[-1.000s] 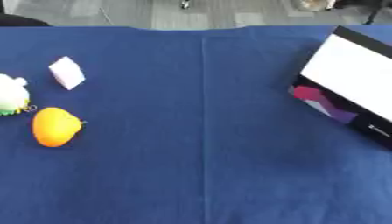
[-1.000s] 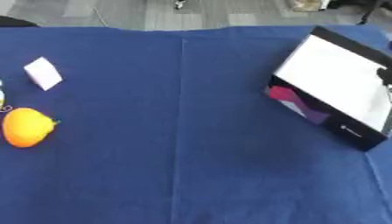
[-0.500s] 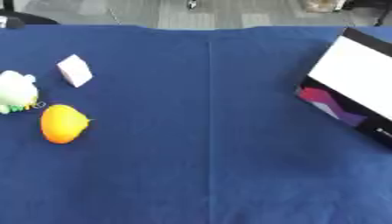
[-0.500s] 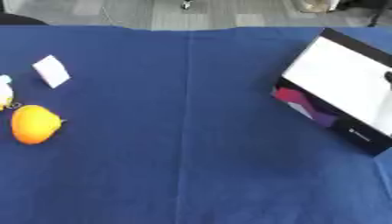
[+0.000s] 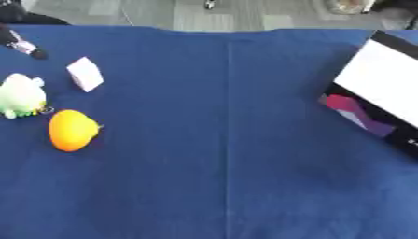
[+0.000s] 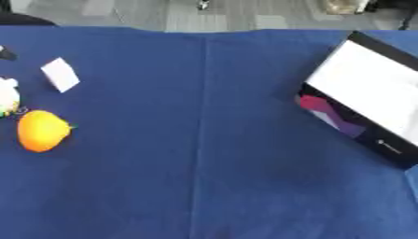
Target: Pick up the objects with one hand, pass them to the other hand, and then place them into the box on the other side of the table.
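Fruit-shaped orange object at the left edge, beside a pale green toy and white block, looks light, smooth and rounded, best cupped around its middle; the left gripper's tip shows at the top-left corner, but its finger state is unknown.

Three small objects are sitting at the left side of a blue-covered table: one orange fruit-shaped item, one pale green and white soft toy and one small white block. One box, black-walled with a white inside, is lying open at the right edge. One small dark thing is showing at the far left corner.
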Action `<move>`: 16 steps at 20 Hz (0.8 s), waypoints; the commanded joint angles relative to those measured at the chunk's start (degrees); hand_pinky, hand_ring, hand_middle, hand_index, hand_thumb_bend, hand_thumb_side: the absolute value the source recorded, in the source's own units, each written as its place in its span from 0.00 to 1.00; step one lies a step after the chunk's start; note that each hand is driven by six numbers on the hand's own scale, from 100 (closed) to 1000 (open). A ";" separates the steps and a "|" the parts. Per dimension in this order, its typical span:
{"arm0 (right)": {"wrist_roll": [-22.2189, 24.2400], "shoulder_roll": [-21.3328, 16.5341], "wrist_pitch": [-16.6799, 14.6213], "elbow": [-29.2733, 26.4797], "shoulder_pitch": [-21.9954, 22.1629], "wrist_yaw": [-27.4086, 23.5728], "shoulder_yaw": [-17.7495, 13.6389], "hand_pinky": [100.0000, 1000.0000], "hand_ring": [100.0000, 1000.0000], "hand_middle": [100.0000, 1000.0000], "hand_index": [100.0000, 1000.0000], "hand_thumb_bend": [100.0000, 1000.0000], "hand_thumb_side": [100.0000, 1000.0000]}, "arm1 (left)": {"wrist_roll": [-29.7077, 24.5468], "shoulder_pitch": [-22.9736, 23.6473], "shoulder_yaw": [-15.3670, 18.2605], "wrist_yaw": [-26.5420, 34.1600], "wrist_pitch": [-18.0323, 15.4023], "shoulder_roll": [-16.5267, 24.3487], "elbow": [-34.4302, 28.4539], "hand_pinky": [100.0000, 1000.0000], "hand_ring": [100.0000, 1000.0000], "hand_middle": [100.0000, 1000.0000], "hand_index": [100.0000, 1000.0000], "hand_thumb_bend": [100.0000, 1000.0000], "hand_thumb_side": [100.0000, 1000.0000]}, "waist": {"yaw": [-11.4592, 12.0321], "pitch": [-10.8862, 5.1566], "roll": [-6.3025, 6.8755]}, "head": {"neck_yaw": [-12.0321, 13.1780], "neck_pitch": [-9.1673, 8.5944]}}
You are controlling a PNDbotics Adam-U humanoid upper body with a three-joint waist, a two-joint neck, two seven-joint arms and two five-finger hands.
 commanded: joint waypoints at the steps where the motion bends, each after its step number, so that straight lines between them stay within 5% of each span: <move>1: 0.20 -1.68 -0.05 -1.20 -0.37 0.31 -0.28 1.00 1.00 1.00 1.00 0.00 0.54 | -0.49 -1.46 1.36 -3.27 0.20 0.92 0.99 0.91 0.92 0.81 0.88 0.85 0.14 | -0.10 0.17 0.55 | 1.21 -0.73; 7: 0.19 -1.40 0.11 -1.20 -0.42 0.63 -0.21 1.00 1.00 1.00 1.00 0.00 0.54 | -0.75 -0.99 2.45 -4.52 0.22 0.80 2.36 0.91 0.92 0.81 0.87 0.84 0.11 | -0.12 0.52 0.57 | 3.57 -1.86; 16: 0.28 -0.94 0.43 -1.20 -0.55 1.18 0.03 1.00 1.00 1.00 1.00 0.00 0.54 | -3.31 -0.45 3.14 -7.83 1.56 1.53 4.05 0.92 0.91 0.83 0.88 0.84 0.06 | -0.40 1.14 0.58 | 2.70 -2.21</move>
